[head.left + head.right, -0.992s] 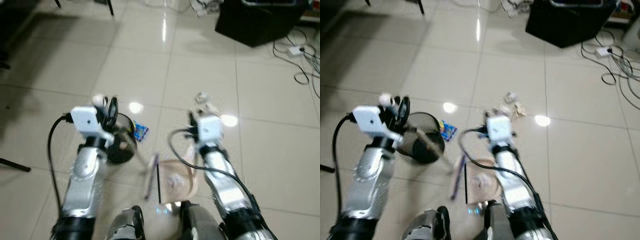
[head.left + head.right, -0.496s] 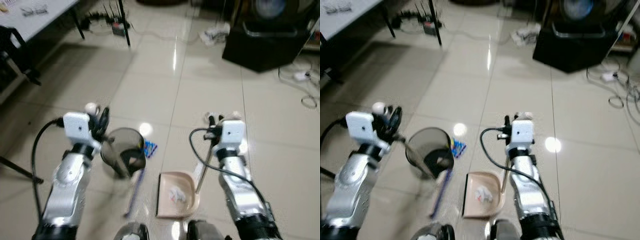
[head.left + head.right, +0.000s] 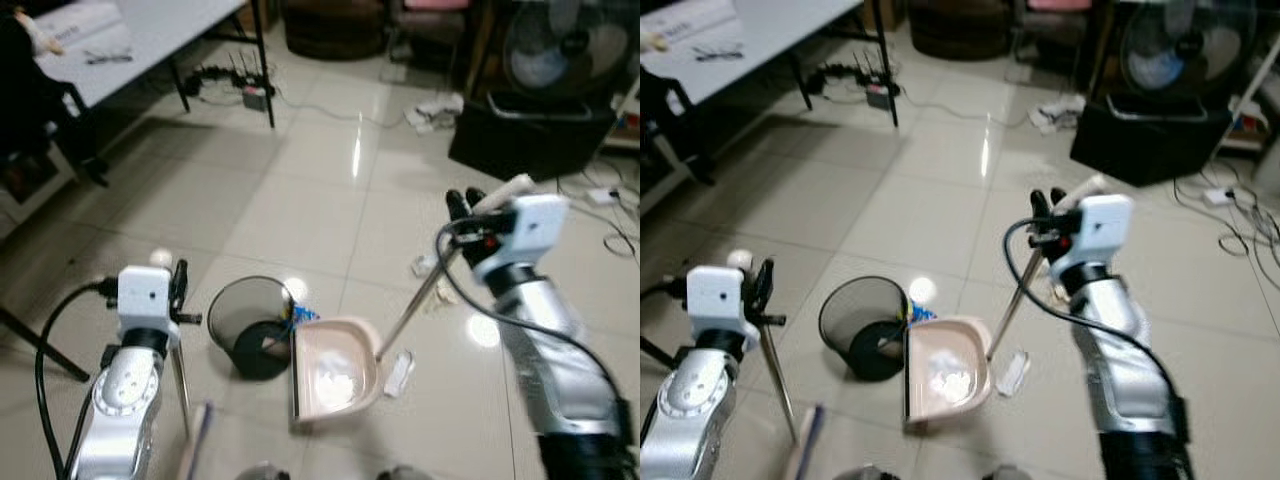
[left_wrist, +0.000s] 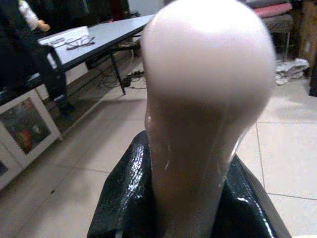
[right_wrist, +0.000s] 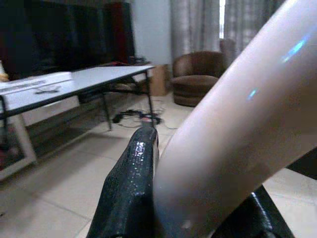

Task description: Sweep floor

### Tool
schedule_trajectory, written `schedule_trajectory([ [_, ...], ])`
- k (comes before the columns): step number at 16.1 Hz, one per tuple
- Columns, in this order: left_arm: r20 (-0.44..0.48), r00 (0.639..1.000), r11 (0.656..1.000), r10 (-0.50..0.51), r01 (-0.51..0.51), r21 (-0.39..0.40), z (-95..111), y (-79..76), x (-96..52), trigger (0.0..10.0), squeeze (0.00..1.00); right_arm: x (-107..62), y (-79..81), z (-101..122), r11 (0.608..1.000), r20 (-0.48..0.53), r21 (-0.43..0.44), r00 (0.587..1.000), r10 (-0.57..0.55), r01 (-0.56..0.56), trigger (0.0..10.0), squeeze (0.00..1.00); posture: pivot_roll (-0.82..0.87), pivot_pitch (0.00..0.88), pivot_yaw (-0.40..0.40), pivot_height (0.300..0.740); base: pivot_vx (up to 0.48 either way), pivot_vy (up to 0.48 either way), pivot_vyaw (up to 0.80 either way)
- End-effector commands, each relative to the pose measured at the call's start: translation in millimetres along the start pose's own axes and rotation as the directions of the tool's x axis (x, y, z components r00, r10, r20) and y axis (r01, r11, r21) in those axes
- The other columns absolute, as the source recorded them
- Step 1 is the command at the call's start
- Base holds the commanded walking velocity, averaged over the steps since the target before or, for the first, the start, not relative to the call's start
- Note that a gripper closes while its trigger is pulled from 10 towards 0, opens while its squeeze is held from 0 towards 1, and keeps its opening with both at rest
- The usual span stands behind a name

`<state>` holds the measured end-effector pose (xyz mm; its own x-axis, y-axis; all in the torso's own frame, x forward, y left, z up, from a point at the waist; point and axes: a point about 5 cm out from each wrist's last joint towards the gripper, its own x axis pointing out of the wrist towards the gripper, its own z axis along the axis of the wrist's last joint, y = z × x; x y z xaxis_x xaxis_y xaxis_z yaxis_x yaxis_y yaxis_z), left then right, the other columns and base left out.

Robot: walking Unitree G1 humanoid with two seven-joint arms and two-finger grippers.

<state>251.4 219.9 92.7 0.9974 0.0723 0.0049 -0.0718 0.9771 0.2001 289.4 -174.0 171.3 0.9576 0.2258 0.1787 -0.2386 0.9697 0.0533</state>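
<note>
1. Left eye view gives you a tiled floor (image 3: 300,190) with a grey table (image 3: 150,25) at far left, a fan (image 3: 545,50) and a black box (image 3: 530,130) at far right.
2. Your right gripper (image 3: 462,208) is raised on the right, fingers clenched on the dustpan's long handle.
3. Your left gripper (image 3: 178,290) sits low on the left, clamped around the broom (image 3: 182,395) handle, its pale knob just above the fingers (image 4: 124,198).
4. The mesh bin (image 3: 252,325) stands between the arms.
5. The dustpan (image 3: 335,370) touches the bin's right side, tilted, with white debris in it.
6. A blue wrapper (image 3: 303,314) lies just behind the pan.
</note>
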Motion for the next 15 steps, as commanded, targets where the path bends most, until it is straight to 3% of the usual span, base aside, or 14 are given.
schedule_trajectory([
  [1,0.033,0.999,1.000,0.008,-0.009,0.030,7,1.4,-1.0,10.0,0.00,-2.3,-1.2,14,0.999,0.031,0.035,0.999,0.033,-0.034,10.0,0.00,-0.09,0.000,0.068,0.740,0.000,0.000,0.00],
  [7,0.029,1.000,1.000,0.001,-0.002,0.021,5,-1.9,-2.6,10.0,0.00,-12.1,-4.6,48,0.983,0.035,0.065,0.985,0.170,-0.172,10.0,0.00,-0.09,0.000,0.072,0.740,0.000,0.000,0.00],
  [10,0.033,0.999,1.000,0.004,-0.004,0.015,6,-3.0,-2.5,10.0,0.00,-7.0,3.8,72,0.960,0.139,0.159,0.968,0.210,-0.231,10.0,0.00,-0.09,0.000,0.069,0.740,0.000,0.000,0.00],
  [12,0.042,0.999,1.000,0.002,-0.002,0.015,7,-4.2,-2.2,10.0,0.00,-0.6,4.0,88,0.957,0.190,0.174,0.962,0.198,-0.232,10.0,0.00,-0.09,0.000,0.067,0.740,0.000,0.000,0.00],
  [15,0.084,0.995,0.998,-0.044,0.041,0.040,18,-12.7,1.8,10.0,0.00,16.9,-5.0,111,0.988,0.269,0.118,0.961,0.060,-0.095,10.0,0.00,-0.07,0.000,0.059,0.740,0.000,0.000,0.00],
])
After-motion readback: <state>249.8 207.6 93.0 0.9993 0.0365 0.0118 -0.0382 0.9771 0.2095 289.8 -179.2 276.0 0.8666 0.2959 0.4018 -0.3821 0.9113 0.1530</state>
